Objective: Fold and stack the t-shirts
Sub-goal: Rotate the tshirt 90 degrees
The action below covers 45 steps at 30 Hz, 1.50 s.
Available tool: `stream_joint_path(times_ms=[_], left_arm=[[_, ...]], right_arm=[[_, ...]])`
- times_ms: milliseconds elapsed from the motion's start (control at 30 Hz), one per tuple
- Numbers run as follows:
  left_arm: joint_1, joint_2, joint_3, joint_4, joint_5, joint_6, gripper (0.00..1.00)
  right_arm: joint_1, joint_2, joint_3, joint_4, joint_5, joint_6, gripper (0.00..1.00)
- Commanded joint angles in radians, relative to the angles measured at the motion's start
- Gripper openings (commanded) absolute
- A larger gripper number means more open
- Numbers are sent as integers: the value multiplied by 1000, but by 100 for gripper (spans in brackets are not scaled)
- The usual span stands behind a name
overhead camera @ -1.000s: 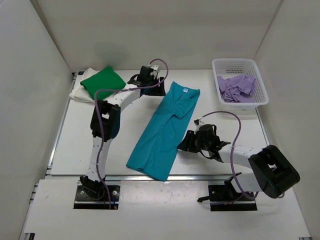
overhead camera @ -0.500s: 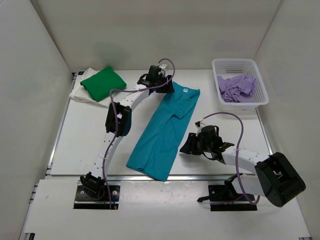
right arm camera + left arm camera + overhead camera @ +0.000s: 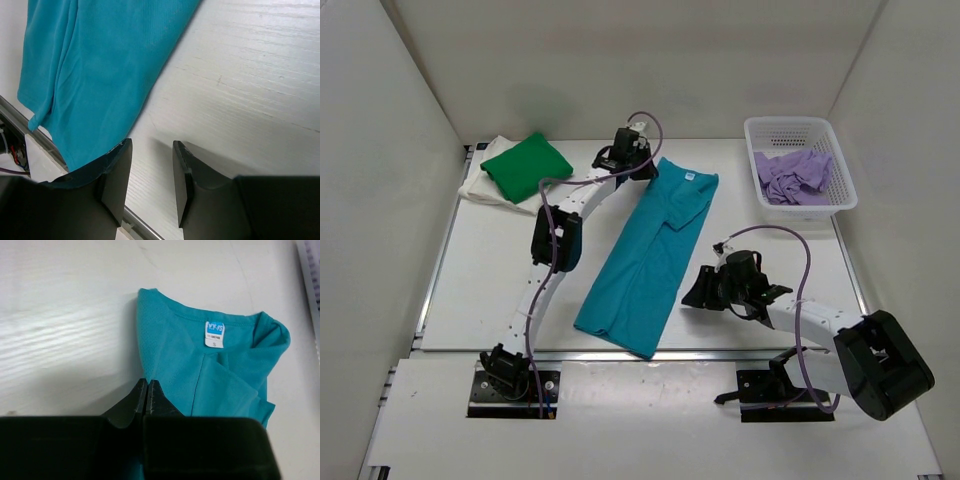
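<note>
In the middle of the desk: the teal t-shirt (image 3: 650, 255) lies folded into a long strip, slanting from the near edge up toward the far right, collar end farthest from me.
Left tool: my left tool (image 3: 642, 168) sits at the strip's far left corner, closed, its tips pressed together.
Left wrist view only: the closed tips meet right at the cloth's left edge, and the white neck label (image 3: 214, 334) faces up. I cannot tell whether any cloth is pinched between them.
Right tool: my right tool (image 3: 692, 292) is spread open, just beside the strip's right edge.
Right wrist view only: bare desk shows between the fingers (image 3: 116, 175), with teal cloth past the left one.
Top view only: the green t-shirt (image 3: 527, 165) lies folded on the cream t-shirt (image 3: 480, 185) at far left. The lilac t-shirt (image 3: 795, 177) is crumpled in the basket (image 3: 790, 123) at far right.
Surface and room: a white desk (image 3: 480, 290), with plain pale walls (image 3: 620, 60) on three sides.
Since a second ago: my left elbow has swung right and its tool has come in to the collar corner. The right tool has shifted only slightly, and the shirt has hardly moved.
</note>
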Motion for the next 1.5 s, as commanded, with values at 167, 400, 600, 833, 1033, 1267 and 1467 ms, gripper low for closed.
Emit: stream_joint_path(times_ms=[167, 400, 600, 833, 1033, 1267, 1467], left_arm=[[149, -86, 1, 42, -130, -111, 15], [187, -139, -80, -21, -60, -125, 56], [213, -522, -603, 165, -101, -106, 71], [209, -969, -1195, 198, -37, -140, 66], [154, -1271, -1614, 189, -109, -138, 66], [181, -1495, -1904, 139, -93, -126, 66], [144, -1540, -1996, 162, -31, -169, 66]], right_arm=[[2, -10, 40, -38, -12, -42, 36], [51, 10, 67, -38, -19, -40, 43], [140, 42, 55, 23, 24, 7, 47], [159, 14, -19, 71, 106, 47, 47], [159, -20, -66, 88, 113, 95, 46], [162, -6, -115, 164, 78, 155, 46], [174, 66, -112, 258, 32, 216, 39]])
